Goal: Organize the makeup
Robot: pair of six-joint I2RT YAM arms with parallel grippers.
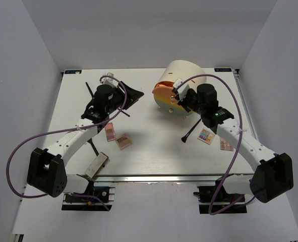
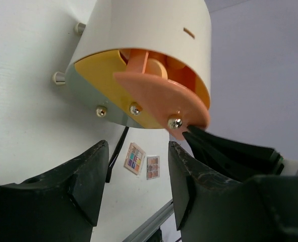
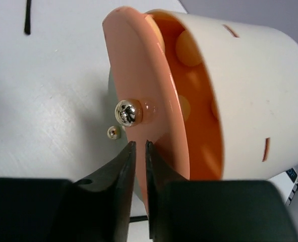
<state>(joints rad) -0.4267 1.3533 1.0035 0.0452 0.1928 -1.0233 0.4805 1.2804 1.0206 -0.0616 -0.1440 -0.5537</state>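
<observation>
The pink drawer front (image 3: 138, 75) of the cream drawer unit (image 1: 181, 75) is swung out, and peach sponges (image 3: 186, 48) lie inside. My right gripper (image 3: 138, 143) sits just under the drawer's silver knob (image 3: 127, 112). Its jaws are a narrow slit apart with nothing between them. My left gripper (image 2: 137, 146) is open and empty, facing the unit from the left. A multicoloured palette (image 1: 205, 136), a pink palette (image 1: 226, 144) and a black brush (image 1: 188, 133) lie front right. Two palettes (image 1: 110, 132) (image 1: 123, 141) and a silvery compact (image 1: 96, 165) lie front left.
The yellow drawer front (image 2: 96, 75) and a grey-green one (image 2: 80, 93) stay shut under the pink one. A thin black brush (image 1: 90, 91) lies at the back left beside my left arm. The table's metal front rail (image 1: 164, 177) runs along the near edge.
</observation>
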